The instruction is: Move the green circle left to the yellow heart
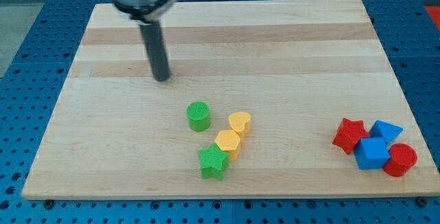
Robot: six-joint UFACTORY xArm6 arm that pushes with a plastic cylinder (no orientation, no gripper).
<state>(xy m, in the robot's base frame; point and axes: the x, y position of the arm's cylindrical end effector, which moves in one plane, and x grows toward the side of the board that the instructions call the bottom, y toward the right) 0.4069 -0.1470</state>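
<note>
No pincer is fitted, so nothing is held; my tip (161,79) is seen resting on the counter (289,52), above and to the view's left of the green circle (198,116), and apart from it. The green circle is found just left of the yellow heart (240,123), with a narrow gap between them, while a yellow hexagon (227,142) and a green star (213,162) are set close below. 4 blocks are clustered at the view's right: a red star (349,135), a blue triangle (386,130), a blue cube (372,152) and a red cylinder (401,159).
</note>
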